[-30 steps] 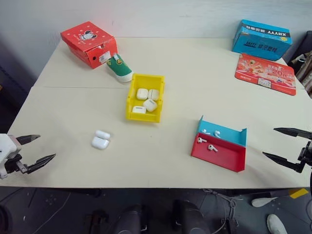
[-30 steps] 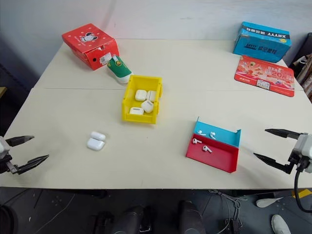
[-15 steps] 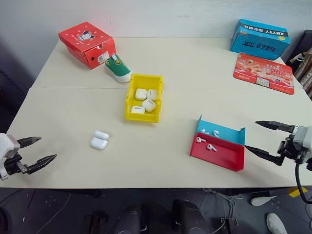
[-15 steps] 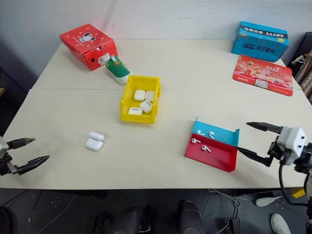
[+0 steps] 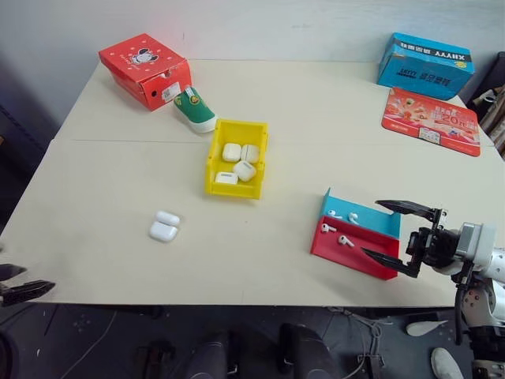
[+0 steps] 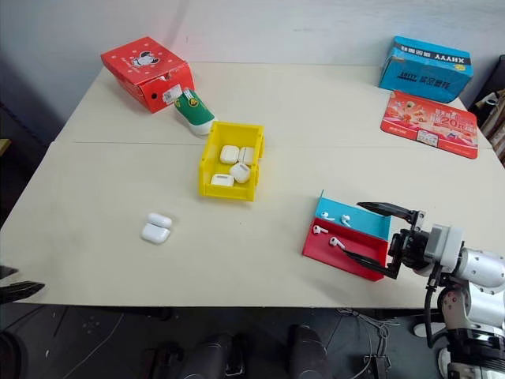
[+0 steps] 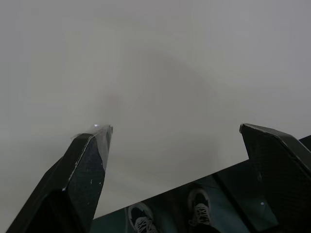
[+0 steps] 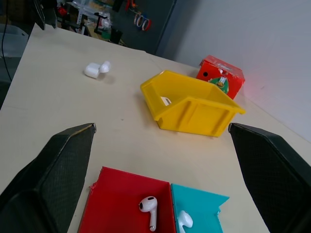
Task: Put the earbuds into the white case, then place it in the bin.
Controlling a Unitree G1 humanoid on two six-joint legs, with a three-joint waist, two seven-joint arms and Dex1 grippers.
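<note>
Now both arms' fingers are spread empty, the right fingers (image 6: 377,242) straddling the tray (image 6: 344,248) with earbuds (image 6: 337,241).

I see the white case (image 5: 163,227) lying open on the surface, lid flipped back, well to the left of and nearer me than the bin (image 5: 236,159). The bin is bright yellow, open-topped, upright, with several identical white cases inside. The earbuds (image 5: 342,228), tiny and white with short stems, lie well right of the bin in a low red-and-blue tray (image 5: 353,251).
</note>
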